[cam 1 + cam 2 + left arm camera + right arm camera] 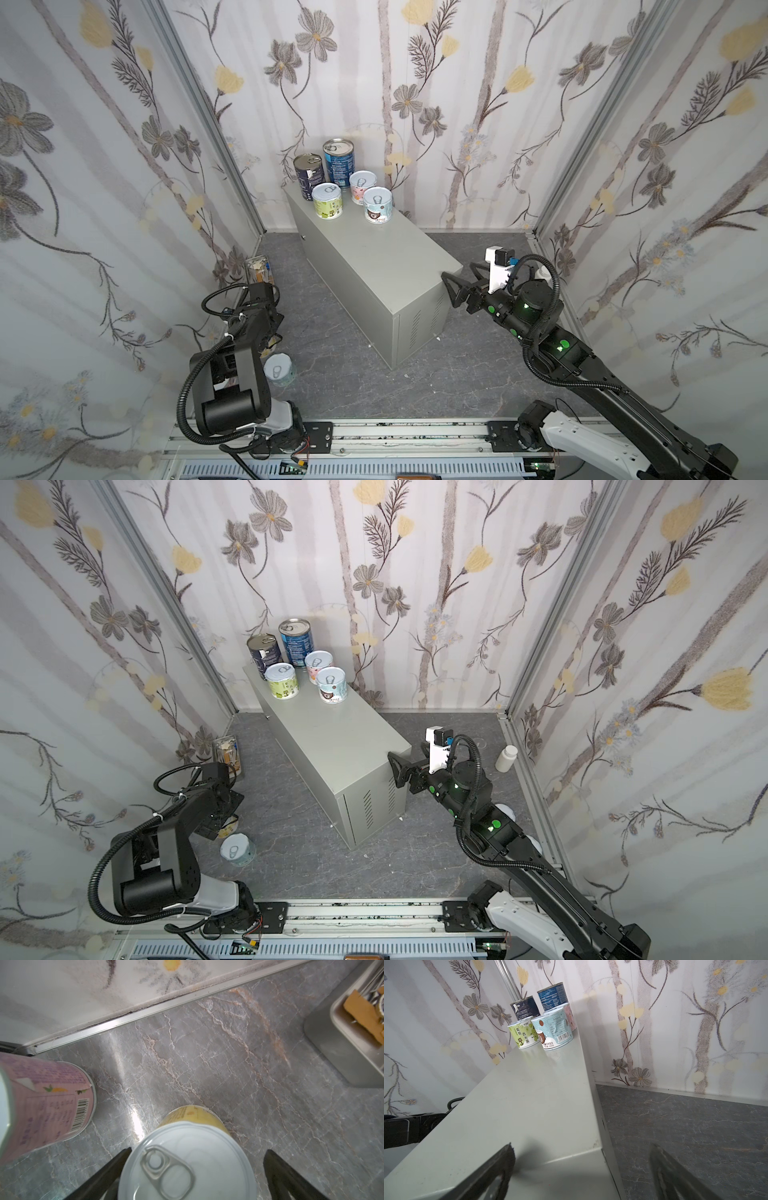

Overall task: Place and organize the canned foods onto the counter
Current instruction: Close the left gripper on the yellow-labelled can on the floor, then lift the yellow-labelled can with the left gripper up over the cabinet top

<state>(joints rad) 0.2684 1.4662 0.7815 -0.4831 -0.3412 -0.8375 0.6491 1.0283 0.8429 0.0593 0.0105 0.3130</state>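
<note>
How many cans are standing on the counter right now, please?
5, at the far end of the counter: a navy can and blue can at the back; green can, pink can and aqua can in front. None seems hidden.

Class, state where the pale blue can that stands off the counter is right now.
In both top views the pale blue can stands upright on the floor at the left, beside the left arm, apart from the counter.

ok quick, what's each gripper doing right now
Left gripper: open, jaws either side of the yellow-labelled can, not closed on it.
Right gripper: open, empty, at the near corner of the counter.
</note>
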